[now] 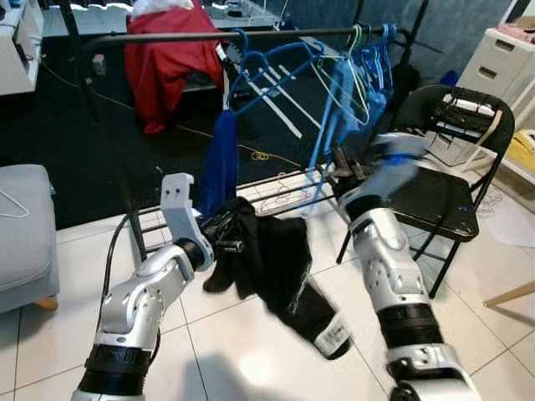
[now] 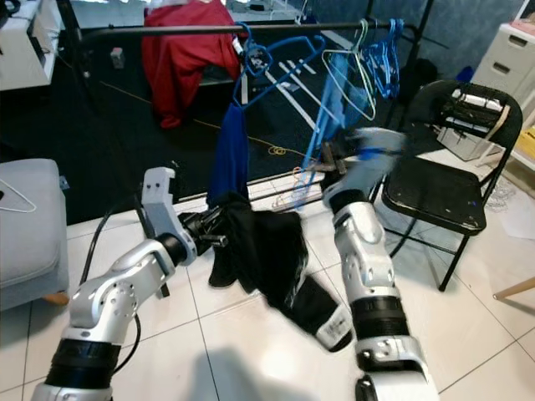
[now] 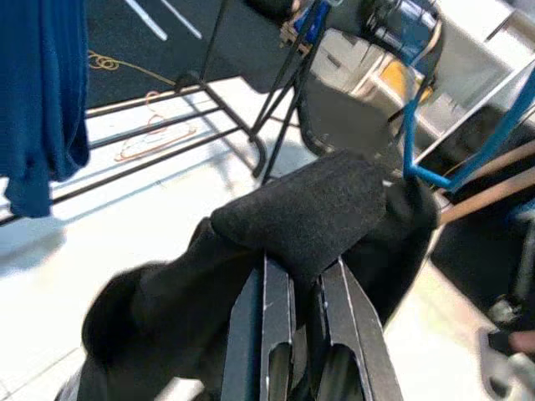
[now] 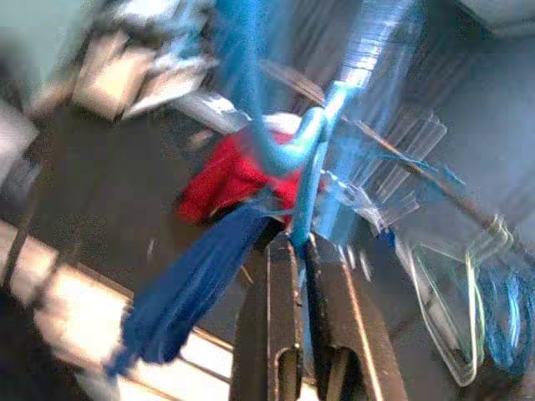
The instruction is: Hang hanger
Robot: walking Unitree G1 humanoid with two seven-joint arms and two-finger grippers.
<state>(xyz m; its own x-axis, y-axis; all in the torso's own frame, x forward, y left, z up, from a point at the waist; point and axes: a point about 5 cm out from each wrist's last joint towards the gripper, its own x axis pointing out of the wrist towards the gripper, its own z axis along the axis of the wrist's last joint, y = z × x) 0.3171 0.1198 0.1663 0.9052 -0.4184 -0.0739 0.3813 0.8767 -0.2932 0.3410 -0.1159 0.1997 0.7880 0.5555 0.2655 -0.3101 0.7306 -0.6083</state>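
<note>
1. The black horizontal metal rail (image 1: 167,38) of the clothes rack is serving as the landmark; it is lying above and ahead of both grippers.
2. The black fabric garment (image 1: 280,263) is hanging well below the rail, draped between the arms.
3. The blue plastic hanger (image 4: 305,154) is sitting below the rail, its neck rising toward it; the hook is not yet on the rail.
4. The right gripper (image 4: 301,246) is clamping the hanger's neck and is the nearer to the rail.
5. The left gripper (image 3: 305,288) is pinching the garment, lower down.
</note>
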